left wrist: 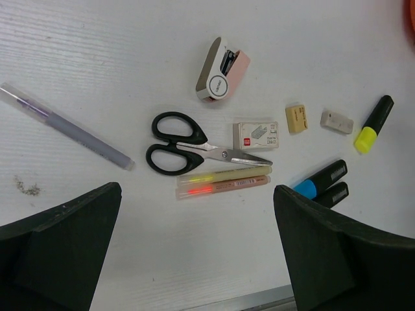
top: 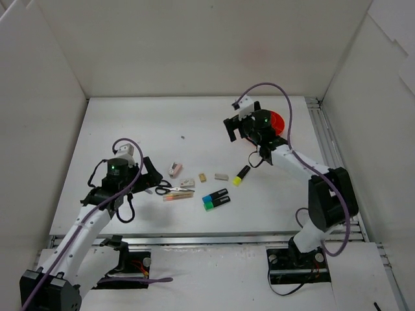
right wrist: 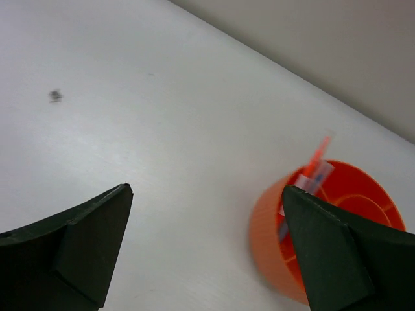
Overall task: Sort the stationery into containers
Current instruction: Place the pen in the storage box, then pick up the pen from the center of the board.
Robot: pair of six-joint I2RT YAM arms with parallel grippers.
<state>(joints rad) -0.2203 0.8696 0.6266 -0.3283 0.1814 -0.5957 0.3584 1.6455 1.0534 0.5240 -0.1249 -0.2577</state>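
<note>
Only R wrist cam: pen in orange cup; L tool, R tool wide open, empty.

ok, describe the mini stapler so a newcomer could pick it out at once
On the white table, find the stationery cluster in the middle of the half nearer the robot. At its left end lie black-handled scissors; the mini stapler sits just beyond them, farther from the robot. It is the only chunky pink-and-white wedge; its neighbours are flat erasers and slim pens.
</note>
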